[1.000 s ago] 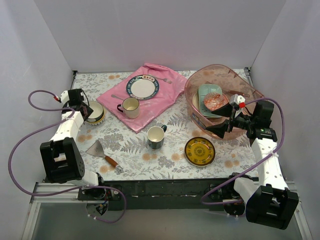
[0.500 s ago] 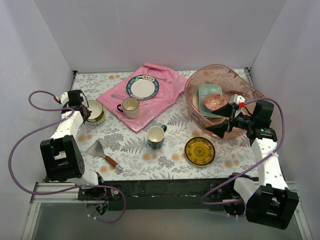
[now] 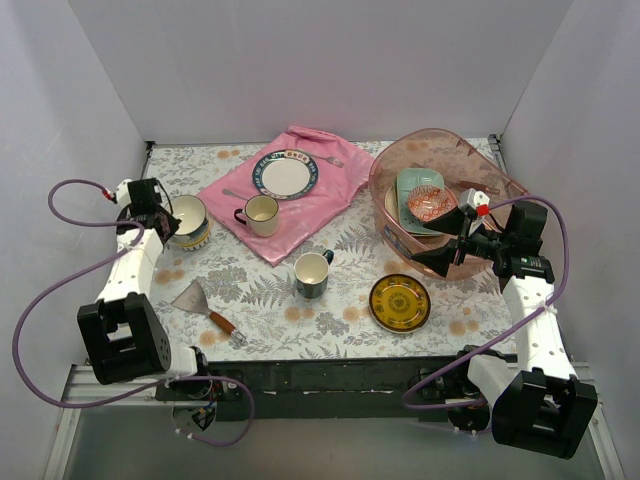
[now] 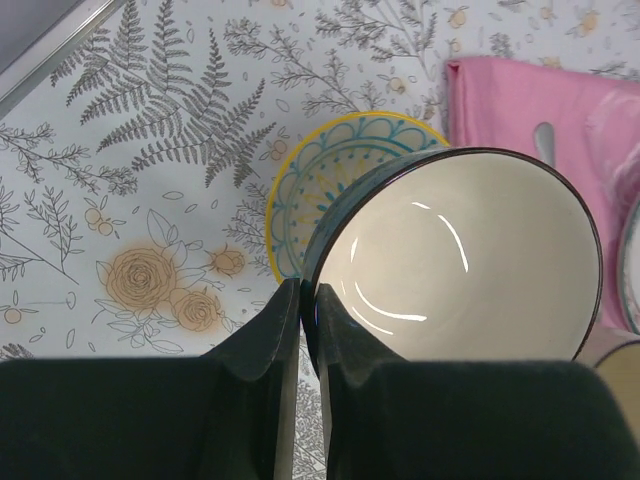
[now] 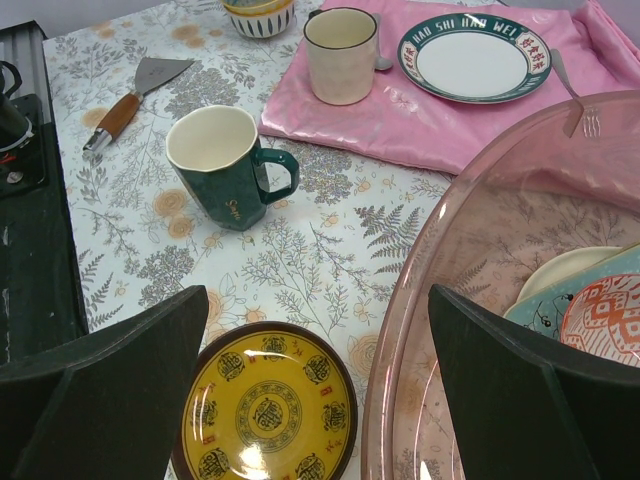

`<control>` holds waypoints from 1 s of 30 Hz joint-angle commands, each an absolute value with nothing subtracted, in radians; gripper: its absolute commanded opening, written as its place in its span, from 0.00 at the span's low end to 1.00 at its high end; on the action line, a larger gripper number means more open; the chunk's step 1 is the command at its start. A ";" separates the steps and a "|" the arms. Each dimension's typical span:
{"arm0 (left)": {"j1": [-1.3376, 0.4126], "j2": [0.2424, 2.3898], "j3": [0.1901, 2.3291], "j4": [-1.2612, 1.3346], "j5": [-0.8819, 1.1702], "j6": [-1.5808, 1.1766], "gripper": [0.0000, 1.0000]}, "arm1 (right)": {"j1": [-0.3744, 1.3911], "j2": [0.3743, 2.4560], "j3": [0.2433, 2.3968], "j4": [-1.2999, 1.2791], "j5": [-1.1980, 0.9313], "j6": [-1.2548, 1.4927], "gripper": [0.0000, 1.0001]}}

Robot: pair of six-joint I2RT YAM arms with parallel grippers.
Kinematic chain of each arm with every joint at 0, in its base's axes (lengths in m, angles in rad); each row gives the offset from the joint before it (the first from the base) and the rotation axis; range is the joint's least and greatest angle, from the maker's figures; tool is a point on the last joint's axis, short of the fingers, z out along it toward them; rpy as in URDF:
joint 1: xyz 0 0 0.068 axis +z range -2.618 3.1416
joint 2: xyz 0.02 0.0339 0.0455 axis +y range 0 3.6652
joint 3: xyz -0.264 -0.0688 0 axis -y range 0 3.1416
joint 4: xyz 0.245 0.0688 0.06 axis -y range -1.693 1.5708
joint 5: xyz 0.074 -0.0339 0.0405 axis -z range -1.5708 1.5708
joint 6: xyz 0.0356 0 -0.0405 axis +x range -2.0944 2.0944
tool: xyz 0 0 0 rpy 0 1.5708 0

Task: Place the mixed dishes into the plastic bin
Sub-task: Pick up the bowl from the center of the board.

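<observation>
Closing within the last second, the left claw (image 4: 300, 292) now pinches the dark rim of the cream bowl (image 3: 188, 220) near the desk's (image 3: 270, 300) left edge, outside the plastic bin (image 3: 378, 190) at the far right corner. The left wrist view shows that pinch, and a yellow-rimmed patterned bowl (image 4: 300, 195) just beneath the cream one. The right claw (image 3: 450, 240) hangs with its fingers wide apart at the bin's near wall, above the yellow plate (image 5: 265, 410).
</observation>
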State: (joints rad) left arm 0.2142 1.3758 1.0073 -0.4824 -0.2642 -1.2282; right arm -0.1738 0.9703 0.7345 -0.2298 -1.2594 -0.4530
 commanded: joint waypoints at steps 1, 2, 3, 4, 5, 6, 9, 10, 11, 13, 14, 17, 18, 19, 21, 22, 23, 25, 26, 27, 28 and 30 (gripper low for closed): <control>0.219 1.249 1.051 -0.454 -0.183 -1.213 0.00 | -0.169 0.965 0.749 -0.225 -1.269 -0.471 0.99; 0.219 1.237 1.048 -0.453 -0.175 -1.210 0.00 | -0.169 0.965 0.749 -0.225 -1.267 -0.471 0.99; 0.219 1.211 1.046 -0.457 -0.164 -1.209 0.00 | -0.169 0.966 0.749 -0.227 -1.267 -0.471 0.99; 0.219 1.200 1.042 -0.460 -0.149 -1.207 0.00 | -0.169 0.968 0.749 -0.226 -1.267 -0.471 0.99; 0.219 1.184 1.042 -0.465 -0.143 -1.206 0.00 | -0.169 0.968 0.749 -0.225 -1.267 -0.472 0.99; 0.219 1.158 1.037 -0.469 -0.134 -1.206 0.00 | -0.169 0.968 0.749 -0.225 -1.264 -0.472 0.98; 0.221 1.103 1.022 -0.476 -0.072 -1.203 0.00 | -0.169 0.968 0.747 -0.225 -1.261 -0.474 0.98; 0.221 1.092 1.017 -0.479 -0.033 -1.203 0.00 | -0.169 0.968 0.747 -0.225 -1.261 -0.474 0.98; 0.221 1.082 1.005 -0.482 -0.009 -1.203 0.00 | -0.169 0.969 0.747 -0.225 -1.261 -0.476 0.99; 0.219 1.040 0.993 -0.483 0.047 -1.207 0.00 | -0.169 0.969 0.746 -0.225 -1.259 -0.477 0.99; 0.219 1.025 0.980 -0.483 0.092 -1.210 0.00 | -0.169 0.969 0.746 -0.225 -1.258 -0.479 0.99; 0.219 0.974 0.963 -0.482 0.164 -1.221 0.00 | -0.169 0.971 0.744 -0.227 -1.256 -0.480 0.99; 0.218 0.963 0.956 -0.482 0.181 -1.224 0.00 | -0.169 0.971 0.744 -0.229 -1.253 -0.480 0.99; 0.219 0.950 0.953 -0.482 0.201 -1.233 0.00 | -0.169 0.971 0.744 -0.227 -1.255 -0.483 0.98; 0.216 0.927 0.945 -0.482 0.253 -1.241 0.00 | -0.169 0.971 0.742 -0.227 -1.255 -0.485 0.99; 0.215 0.920 0.942 -0.479 0.270 -1.246 0.00 | -0.170 0.969 0.742 -0.227 -1.255 -0.485 0.98; 0.210 0.908 0.940 -0.479 0.284 -1.256 0.00 | -0.169 0.969 0.742 -0.229 -1.252 -0.488 0.99; 0.203 0.899 0.931 -0.472 0.328 -1.267 0.00 | -0.170 0.968 0.741 -0.230 -1.247 -0.492 0.98; 0.195 0.894 0.930 -0.469 0.343 -1.275 0.00 | -0.170 0.968 0.741 -0.233 -1.243 -0.498 0.99; 0.189 0.885 0.925 -0.466 0.354 -1.281 0.00 | -0.170 0.966 0.741 -0.235 -1.241 -0.502 0.98; 0.184 0.879 0.914 -0.460 0.377 -1.287 0.00 | -0.170 0.968 0.741 -0.238 -1.238 -0.505 0.99; 0.163 0.859 0.904 -0.445 0.390 -1.305 0.00 | -0.172 0.968 0.741 -0.239 -1.238 -0.509 0.99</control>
State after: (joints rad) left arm 0.1932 0.9211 0.9184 -0.5205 0.2752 -1.2503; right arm -0.1738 0.9703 0.7345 -0.2363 -1.2392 -0.4820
